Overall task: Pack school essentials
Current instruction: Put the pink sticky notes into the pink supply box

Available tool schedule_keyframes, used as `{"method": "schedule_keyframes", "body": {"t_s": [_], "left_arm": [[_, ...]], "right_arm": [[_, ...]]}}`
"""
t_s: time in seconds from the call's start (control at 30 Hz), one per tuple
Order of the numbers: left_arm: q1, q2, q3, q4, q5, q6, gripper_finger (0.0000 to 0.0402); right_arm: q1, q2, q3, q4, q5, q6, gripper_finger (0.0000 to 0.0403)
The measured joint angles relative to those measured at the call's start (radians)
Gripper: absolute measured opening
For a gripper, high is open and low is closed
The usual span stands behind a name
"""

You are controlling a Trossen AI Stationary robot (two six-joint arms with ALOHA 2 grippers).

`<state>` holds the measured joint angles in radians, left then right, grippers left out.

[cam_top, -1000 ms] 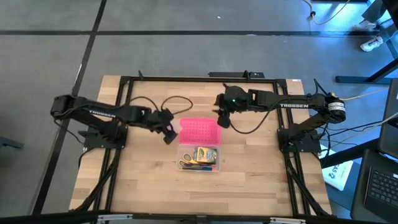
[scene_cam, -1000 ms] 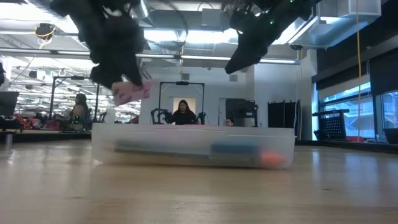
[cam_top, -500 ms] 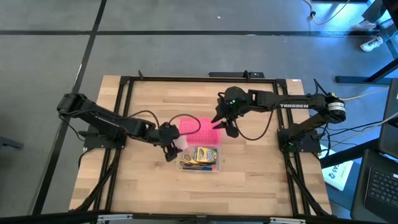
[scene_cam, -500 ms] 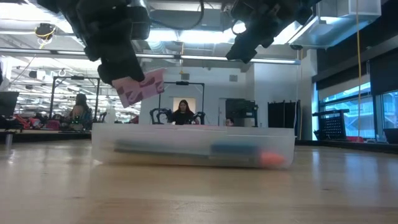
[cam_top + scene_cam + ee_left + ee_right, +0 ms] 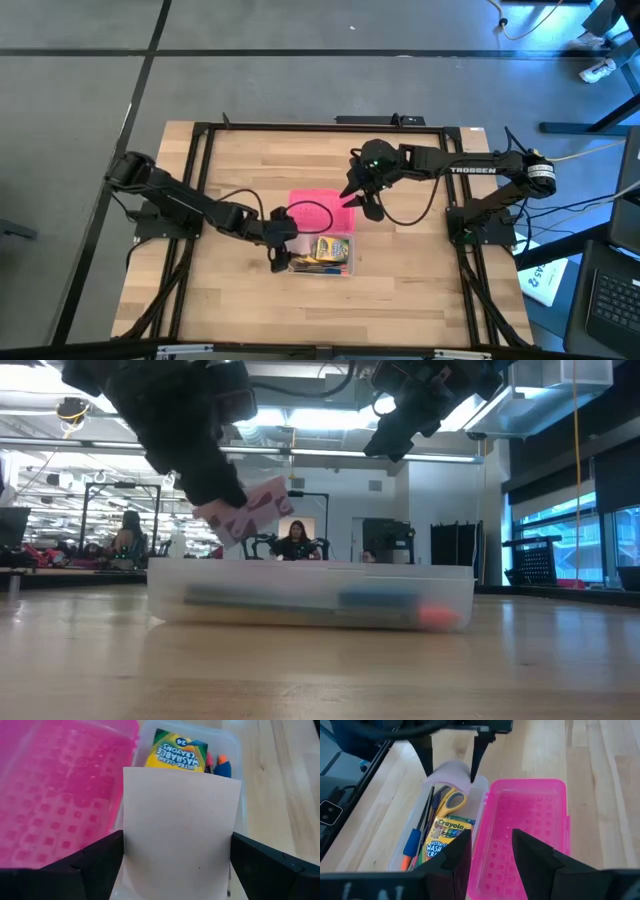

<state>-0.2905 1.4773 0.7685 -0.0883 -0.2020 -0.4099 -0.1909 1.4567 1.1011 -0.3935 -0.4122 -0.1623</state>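
My left gripper [image 5: 283,240] is shut on the pale pink square pad [image 5: 180,835] and hovers over the left end of the clear case [image 5: 300,595]. Inside the case lie the yellow-green crayon box [image 5: 445,837], the yellow-handled scissors [image 5: 451,799] and some pens [image 5: 417,840]. The case's pink lid [image 5: 325,205] lies open on the table on the far side of the case. My right gripper [image 5: 358,203] hangs open above the lid's right end, with nothing between its fingers; in the low view it [image 5: 385,445] is well above the case. My left gripper pinches the pad by two opposite edges [image 5: 126,850], one finger [image 5: 97,865] on each side of it. The fingers slant down from the table's left. The pad [image 5: 250,510] is lifted clear and tilted, just above the case's left end.
Black cables loop from both arms over the lid and the far part of the table [image 5: 410,205]. A black frame [image 5: 200,180] runs round the wooden table top. Bare wood lies in front of the case [image 5: 320,310]. People sit in the room beyond the table [image 5: 296,540].
My left gripper has gone from the lid's left edge toward the table's near edge and the case, sinking a little and rolling. The pad went with it, tilting more, and now hangs over the case's left end. My right gripper has turned at the wrist and shifted a little toward the table's near edge.
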Motion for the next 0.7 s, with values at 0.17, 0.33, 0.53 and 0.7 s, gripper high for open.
{"method": "schedule_keyframes", "body": {"t_s": [0.17,0.33,0.53,0.7], "left_arm": [[-0.011,0.035,0.0,0.003,-0.001,-0.001,0.0336],[-0.011,0.037,0.0,0.003,-0.014,-0.003,0.0336],[-0.011,0.037,0.0,0.002,-0.021,0.0,0.0336],[-0.011,0.041,0.0,0.004,-0.027,0.0,0.0336]], "right_arm": [[0.0,0.0,0.0,0.008,0.0,0.001,0.0144],[0.0,0.0,0.0,0.008,0.0,0.001,0.0144],[0.0,0.0,0.0,0.008,0.0,0.002,0.0144],[0.0,0.0,0.0,0.008,0.0,0.002,0.0144]]}}
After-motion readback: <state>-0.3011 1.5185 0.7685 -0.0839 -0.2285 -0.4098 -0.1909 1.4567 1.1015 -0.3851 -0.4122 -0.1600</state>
